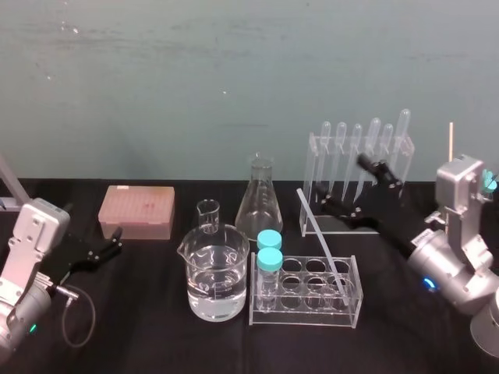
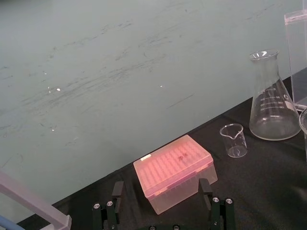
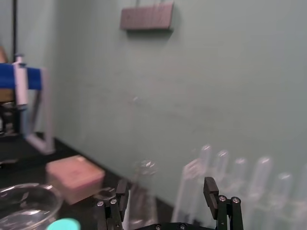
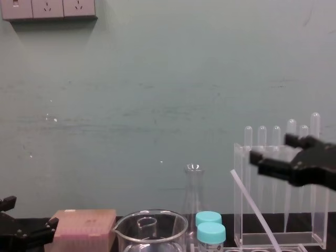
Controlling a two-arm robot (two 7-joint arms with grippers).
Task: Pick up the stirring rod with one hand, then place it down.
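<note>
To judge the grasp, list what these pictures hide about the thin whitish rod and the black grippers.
Translucent whitish stirring rod: chest view, lower end cut by the bottom edge; head view, clear tube rack walls hide which hole holds it.
Black left gripper, parked at the left: chest view, body cut by the corner.
Black right gripper, open near the rod's top: depth gap unclear.
</note>
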